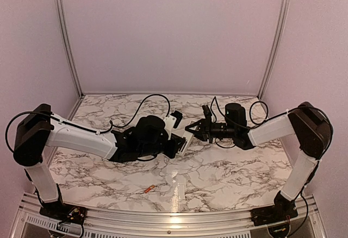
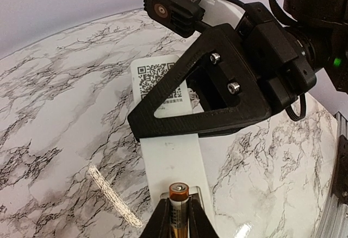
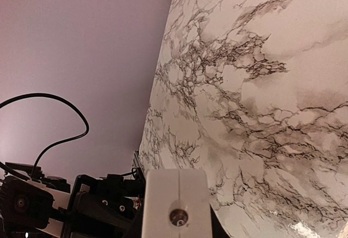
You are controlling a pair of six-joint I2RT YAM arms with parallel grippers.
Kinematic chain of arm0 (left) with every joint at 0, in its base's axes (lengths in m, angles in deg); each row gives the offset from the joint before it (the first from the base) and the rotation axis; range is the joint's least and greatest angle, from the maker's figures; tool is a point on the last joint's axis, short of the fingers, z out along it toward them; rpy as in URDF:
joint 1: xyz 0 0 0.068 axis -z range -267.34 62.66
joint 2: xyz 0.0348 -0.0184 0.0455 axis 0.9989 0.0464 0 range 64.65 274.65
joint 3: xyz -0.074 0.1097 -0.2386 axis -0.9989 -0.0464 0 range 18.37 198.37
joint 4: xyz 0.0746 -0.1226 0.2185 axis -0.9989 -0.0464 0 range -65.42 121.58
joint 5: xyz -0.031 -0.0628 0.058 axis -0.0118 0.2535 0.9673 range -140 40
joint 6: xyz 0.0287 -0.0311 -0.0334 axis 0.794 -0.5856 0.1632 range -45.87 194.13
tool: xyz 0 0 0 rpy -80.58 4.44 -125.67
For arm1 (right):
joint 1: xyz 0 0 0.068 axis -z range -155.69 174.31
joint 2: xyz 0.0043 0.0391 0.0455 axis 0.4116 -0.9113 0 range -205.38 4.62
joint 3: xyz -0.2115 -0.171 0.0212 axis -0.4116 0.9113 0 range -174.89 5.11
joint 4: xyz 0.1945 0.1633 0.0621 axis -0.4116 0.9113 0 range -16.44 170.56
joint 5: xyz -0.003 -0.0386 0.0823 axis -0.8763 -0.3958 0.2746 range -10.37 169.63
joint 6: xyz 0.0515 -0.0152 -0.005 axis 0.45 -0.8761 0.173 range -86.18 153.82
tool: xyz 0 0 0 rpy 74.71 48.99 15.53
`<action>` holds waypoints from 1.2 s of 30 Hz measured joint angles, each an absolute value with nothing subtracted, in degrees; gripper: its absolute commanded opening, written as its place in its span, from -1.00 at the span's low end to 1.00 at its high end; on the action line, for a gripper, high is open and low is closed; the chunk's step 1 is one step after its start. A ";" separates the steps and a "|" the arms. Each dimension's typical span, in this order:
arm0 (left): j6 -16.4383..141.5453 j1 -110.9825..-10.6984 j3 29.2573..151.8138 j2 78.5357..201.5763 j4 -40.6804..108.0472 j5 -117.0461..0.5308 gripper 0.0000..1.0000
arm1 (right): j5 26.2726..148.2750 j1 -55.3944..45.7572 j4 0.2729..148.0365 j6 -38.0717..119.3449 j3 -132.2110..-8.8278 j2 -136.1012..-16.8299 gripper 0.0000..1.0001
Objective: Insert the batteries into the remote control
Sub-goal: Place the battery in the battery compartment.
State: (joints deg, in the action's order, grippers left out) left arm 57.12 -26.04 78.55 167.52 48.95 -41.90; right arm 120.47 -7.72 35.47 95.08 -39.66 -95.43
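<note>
The remote control (image 2: 174, 159) is held in the air above mid-worktop (image 1: 228, 178), between the two arms, with its white back turned up. A QR-code sticker (image 2: 157, 83) lies on that back, near one end of the remote control.

The right arm (image 1: 272, 129) reaches in from one side. Its right jaws are closed on the remote control and grip it across its width, just beside the sticker. One black triangular finger (image 2: 185, 107) lies across the white back. In the right wrist view, a white end of the remote control fills the bottom of the frame.

The left arm (image 1: 81, 137) comes in from the opposite side. Its left jaws are closed on a battery (image 2: 178, 194), pinching it by its sides. This battery is orange-copper with a pale cap. It lies lengthwise over the remote control, at the end away from the sticker, with the cap pointing towards the sticker. I cannot tell whether it is resting in the remote control or just above it.

A second battery (image 1: 148, 189) lies loose on the worktop, well apart from the remote control and on the side nearer the arm bases.
</note>
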 measured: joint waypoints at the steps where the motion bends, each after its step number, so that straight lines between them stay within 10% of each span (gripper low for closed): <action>1: 57.27 -25.98 78.55 167.52 48.84 -41.77 -0.63 | 120.45 -7.72 35.54 94.99 -39.66 -95.43 -1.00; 17: 56.72 -25.95 77.37 165.44 46.37 -42.62 0.17 | 120.47 -7.72 37.90 92.28 -39.68 -95.43 -1.00; 36: 53.77 -30.28 74.77 160.79 48.62 -52.52 -0.13 | 121.81 -8.60 41.13 87.54 -40.47 -95.22 -1.00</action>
State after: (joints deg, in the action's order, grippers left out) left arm 53.77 -30.28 74.77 160.79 48.62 -52.52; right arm 121.81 -8.60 41.13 87.54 -40.47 -95.22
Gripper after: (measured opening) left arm 0.448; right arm 0.180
